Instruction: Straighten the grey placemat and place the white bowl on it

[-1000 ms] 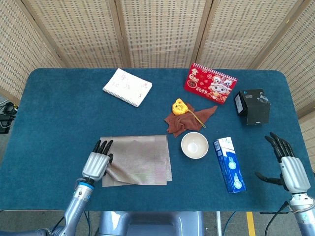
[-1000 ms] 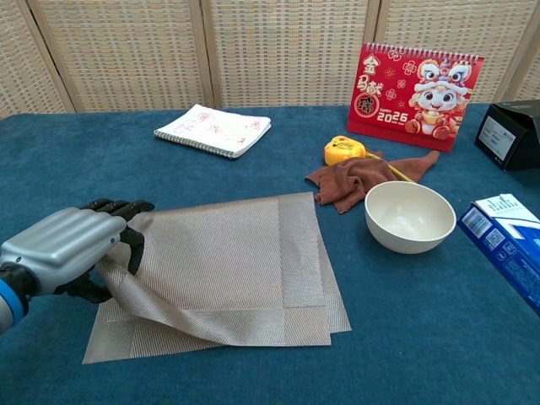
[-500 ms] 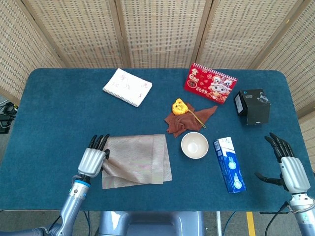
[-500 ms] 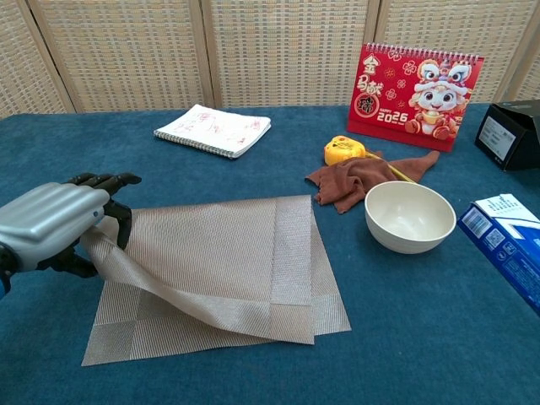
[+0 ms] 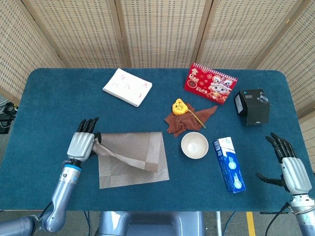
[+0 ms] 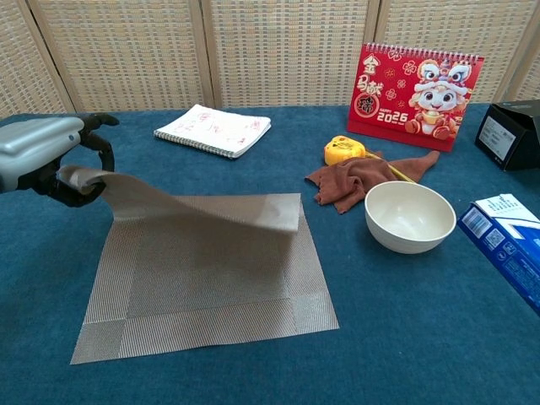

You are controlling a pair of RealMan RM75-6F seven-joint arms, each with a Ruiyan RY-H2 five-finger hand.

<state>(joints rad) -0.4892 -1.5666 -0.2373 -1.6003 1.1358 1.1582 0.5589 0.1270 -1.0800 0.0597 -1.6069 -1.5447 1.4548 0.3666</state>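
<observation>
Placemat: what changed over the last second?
The left hand, still gripping the grey placemat by its folded-over flap, rose and swung left, peeling the flap back so more of the mat lies flat. The white bowl and right hand stayed put.

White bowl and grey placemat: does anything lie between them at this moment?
Nothing. Both views show bare blue table between the white bowl and the grey placemat. The brown cloth lies beyond the bowl, outside that gap.
</observation>
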